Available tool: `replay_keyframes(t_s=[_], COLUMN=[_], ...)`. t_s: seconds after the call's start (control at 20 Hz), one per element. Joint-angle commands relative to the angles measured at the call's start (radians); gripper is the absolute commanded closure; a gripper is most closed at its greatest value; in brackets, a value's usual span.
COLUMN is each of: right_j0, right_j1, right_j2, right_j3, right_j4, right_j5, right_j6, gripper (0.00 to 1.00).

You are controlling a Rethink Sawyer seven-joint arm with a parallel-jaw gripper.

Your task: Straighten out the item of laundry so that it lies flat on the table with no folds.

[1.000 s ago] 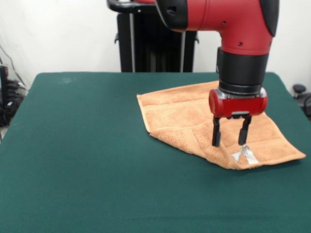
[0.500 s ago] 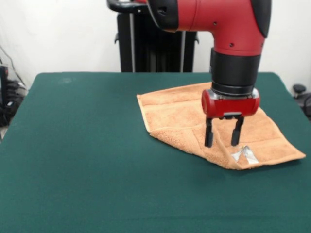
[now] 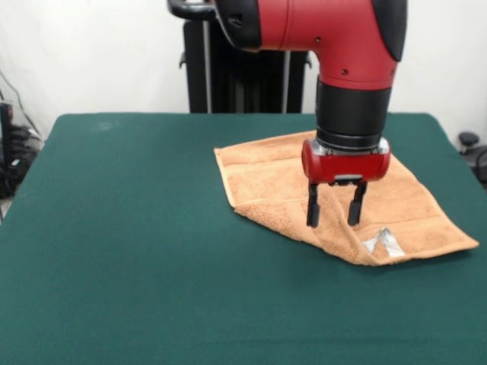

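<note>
The light-orange towel (image 3: 281,182) lies on the right half of the dark green table (image 3: 137,243). It is folded over on itself, with a doubled layer along its near edge. A small white label (image 3: 383,243) shows near its near right corner. My gripper (image 3: 333,219) hangs straight down over the towel's near folded part, left of the label. Its two black fingers are apart and hold nothing. The tips are just above the cloth or touching it; I cannot tell which.
The black pedestal (image 3: 243,68) stands behind the table's far edge. Cables and dark gear (image 3: 11,152) lie off the table's left side. Another dark object (image 3: 470,144) sits beyond the right edge.
My gripper has moved left across the towel, away from the label, staying open and empty. The towel has not moved.
</note>
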Motion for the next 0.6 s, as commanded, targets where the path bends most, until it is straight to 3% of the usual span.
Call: replay_keyframes(t_s=[0.05, 0.6], right_j0=[0.050, 0.060], right_j1=[0.059, 0.049], right_j2=[0.065, 0.065], right_j3=[0.080, 0.088], right_j4=[-0.039, -0.052], right_j5=[-0.027, -0.035], right_j6=[0.079, 0.061], gripper=[0.00, 0.00])
